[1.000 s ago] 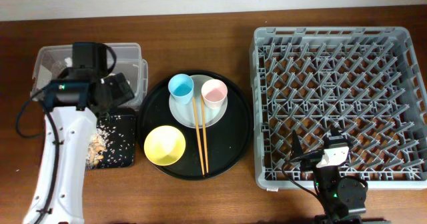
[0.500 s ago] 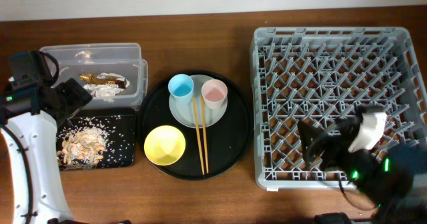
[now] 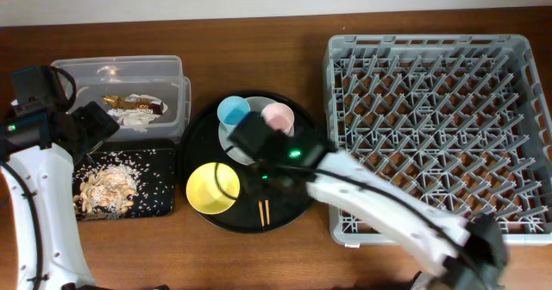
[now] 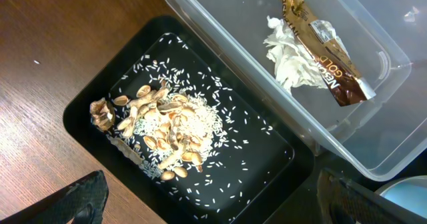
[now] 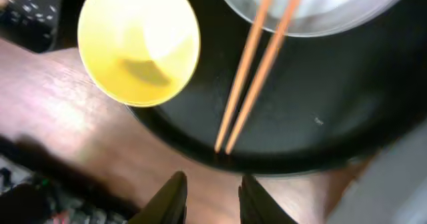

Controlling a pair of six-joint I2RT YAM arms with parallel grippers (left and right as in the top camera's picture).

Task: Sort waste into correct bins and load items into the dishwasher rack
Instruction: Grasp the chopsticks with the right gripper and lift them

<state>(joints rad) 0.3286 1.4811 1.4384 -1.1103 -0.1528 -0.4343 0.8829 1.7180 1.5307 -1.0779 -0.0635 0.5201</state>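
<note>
The foil wrapper [image 3: 134, 104] [image 4: 320, 44] lies in the clear tub [image 3: 116, 66] [image 4: 220, 44]. Food scraps [image 3: 108, 186] [image 4: 167, 127] are heaped in the shallow black tray [image 3: 164, 156] [image 4: 267, 177]. My left gripper [image 3: 90, 124] [image 4: 220, 207] hangs wide open over that tray's far edge, holding nothing. On the round tray stand a blue cup [image 3: 231, 110], a pink cup [image 3: 278, 116], a yellow bowl [image 3: 211, 186] [image 5: 137, 41] and a plate [image 3: 226, 139] [image 5: 333, 11] with chopsticks [image 3: 263, 211] [image 5: 257, 71] across it. My right gripper [image 5: 212, 184] is just short of the chopstick tips, its jaws narrow but apart, with nothing between them. The dishwasher rack [image 3: 431, 109] holds nothing.
The large round black tray [image 3: 203, 135] [image 5: 320, 104] sits between the bins and the rack. My right arm [image 3: 379, 208] stretches from the front right corner across the rack's front left corner. White tissue [image 4: 283, 54] lies beside the wrapper in the tub.
My right arm swung from the rack's front edge over to the round tray, and its jaws narrowed. My left arm pulled back left off the bins a second ago, then stayed still.
</note>
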